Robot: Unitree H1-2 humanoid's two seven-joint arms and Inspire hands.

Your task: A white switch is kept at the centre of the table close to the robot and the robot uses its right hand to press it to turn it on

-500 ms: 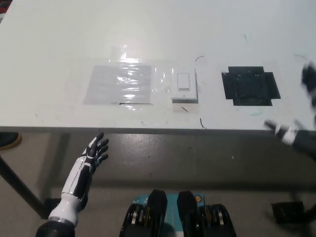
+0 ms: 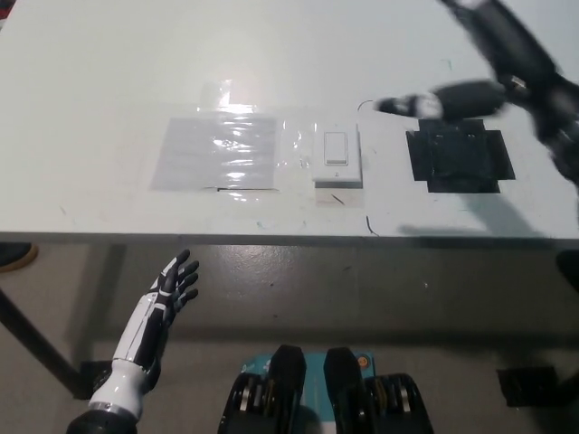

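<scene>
The black right hand (image 2: 434, 102) hovers blurred above the counter (image 2: 109, 81), one finger extended toward the switch (image 2: 336, 155) near the front edge, for pressing.

The white left hand (image 2: 172, 287) rests below that edge, fingers spread.

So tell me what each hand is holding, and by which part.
Nothing is held. The right hand hangs blurred above the table, right of the switch, not touching it. The left hand rests open below the table edge.

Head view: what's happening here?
The black right robot hand hangs over the table, to the right of the white switch and above the black taped patch, not touching the switch yet. It is motion-blurred. The white left robot hand rests below the table edge, fingers apart.
</scene>
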